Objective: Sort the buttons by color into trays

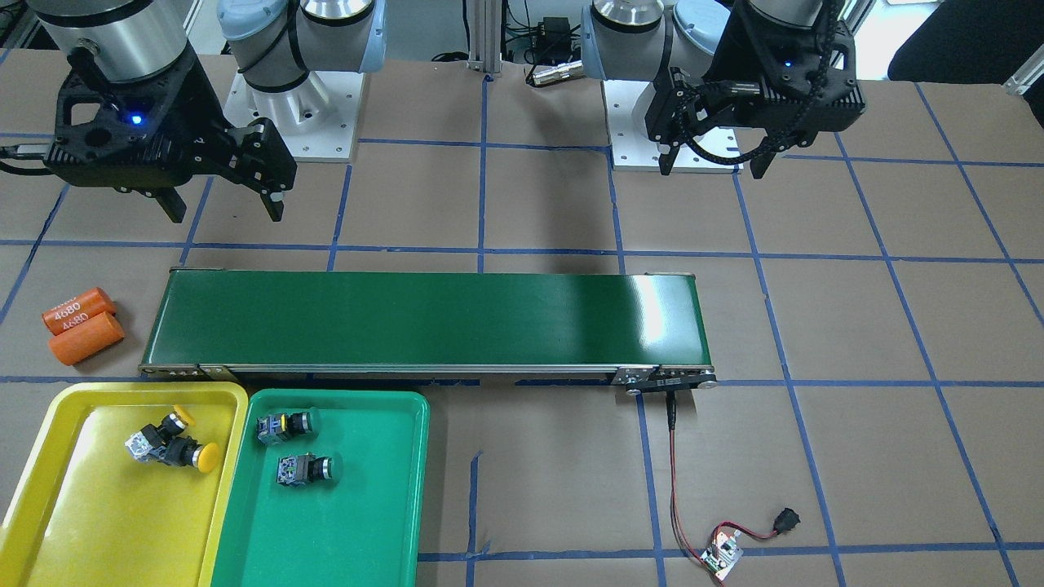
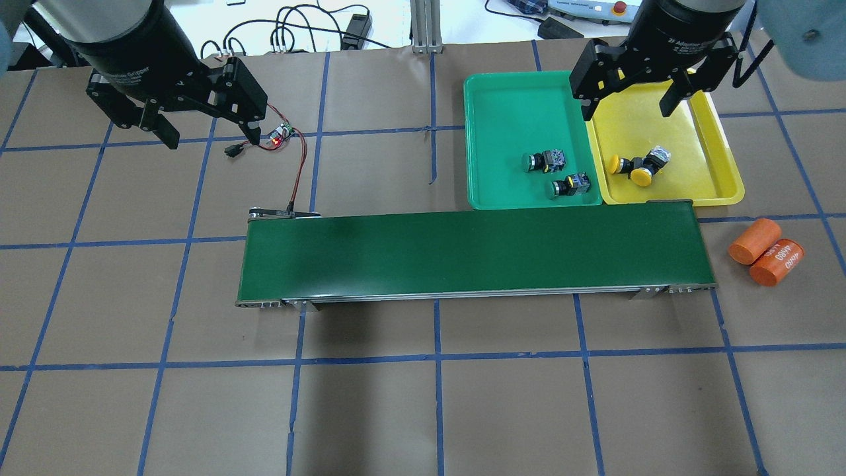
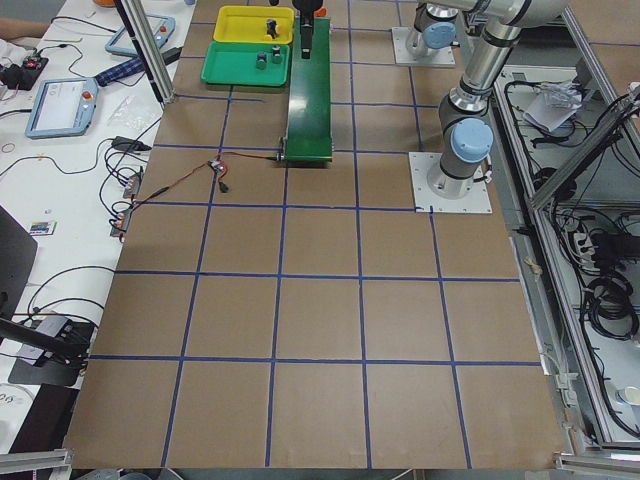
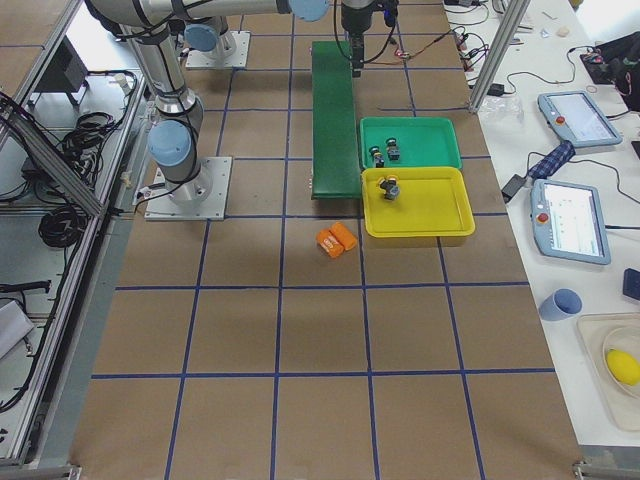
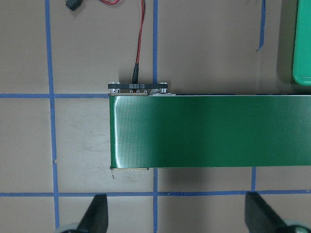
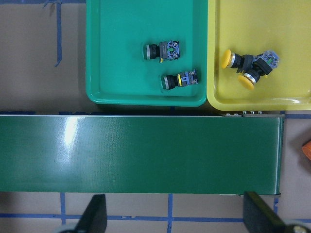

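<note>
Two tools hang raised above the tabletop (image 2: 423, 410), each with its jaws spread wide and nothing held.

The right tool (image 1: 226, 212) sits on the robot's side of the conveyor belt (image 2: 462, 258), at the belt end next to the trays. In its wrist view the belt runs across between its fingertips (image 6: 95, 213) and the trays beyond. The left tool (image 2: 211, 135) hangs at the opposite end of the belt, near where a red-and-black wire (image 2: 301, 165) plugs in, well apart from both trays.

The green tray (image 6: 116, 29) and the yellow tray (image 6: 272, 24) stand side by side on the far side of the belt, long edges touching. The green tray holds a green button (image 6: 160, 51) and, near it but apart, a second green button (image 6: 180, 80), both lying on their sides. The yellow tray holds a yellow button (image 6: 232, 59) and a second yellow button (image 6: 250, 76), lying on their sides with their bodies touching. Two orange cylinders (image 2: 767, 251) rest on the tabletop just past the belt's end by the yellow tray.

Step in hand: the sorting appears finished, since each of the four buttons lies in the tray of its own colour. The next move likely calls for no further grasp, only that both tools hold clear of the trays.
</note>
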### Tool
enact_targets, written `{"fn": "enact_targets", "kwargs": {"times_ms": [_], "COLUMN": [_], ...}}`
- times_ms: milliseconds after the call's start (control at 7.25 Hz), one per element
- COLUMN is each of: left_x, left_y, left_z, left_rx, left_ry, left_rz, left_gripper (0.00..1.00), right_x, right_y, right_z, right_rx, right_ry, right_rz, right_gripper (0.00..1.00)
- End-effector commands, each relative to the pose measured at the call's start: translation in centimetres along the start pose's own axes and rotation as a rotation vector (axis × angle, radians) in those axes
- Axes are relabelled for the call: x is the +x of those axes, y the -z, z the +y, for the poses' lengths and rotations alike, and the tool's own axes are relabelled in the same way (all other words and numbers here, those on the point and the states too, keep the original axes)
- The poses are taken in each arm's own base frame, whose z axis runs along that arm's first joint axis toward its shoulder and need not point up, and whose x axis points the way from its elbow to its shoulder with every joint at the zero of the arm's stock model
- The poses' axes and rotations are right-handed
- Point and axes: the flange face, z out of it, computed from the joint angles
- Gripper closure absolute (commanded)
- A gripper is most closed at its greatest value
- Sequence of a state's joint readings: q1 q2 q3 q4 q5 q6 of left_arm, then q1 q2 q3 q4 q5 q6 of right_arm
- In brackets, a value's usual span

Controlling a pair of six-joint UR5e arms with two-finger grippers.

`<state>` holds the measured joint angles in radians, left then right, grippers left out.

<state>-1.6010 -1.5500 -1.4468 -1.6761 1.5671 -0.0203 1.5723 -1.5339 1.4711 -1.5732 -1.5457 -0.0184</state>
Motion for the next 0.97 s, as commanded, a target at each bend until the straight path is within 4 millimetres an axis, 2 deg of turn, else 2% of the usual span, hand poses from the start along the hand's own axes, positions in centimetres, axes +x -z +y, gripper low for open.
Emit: {"fn": "enact_targets", "kwargs": {"times_ms": [0, 276, 828], "left_x": [-0.02, -0.68, -0.69], "left_y": [-0.09, -0.22, -0.37], "left_z": [0.31, 0.49, 0.45], "left_rx": [-0.001, -0.002, -0.005], "left_ry": [-0.004, 0.007, 0.007], "left_rz": [-0.011, -0.026, -0.027], "left_gripper": [0.0, 0.0, 0.0], "right_x": [0.01, -0.01, 0.06], "right_y": [0.0, -0.08, -0.36], "right_z": [0.01, 0.02, 0.05], "right_rx": [-0.001, -0.002, -0.007], "right_ry": [0.0, 0.0, 0.0], "right_rz": [0.001, -0.001, -0.003], "right_gripper": [0.0, 0.0, 0.0]}}
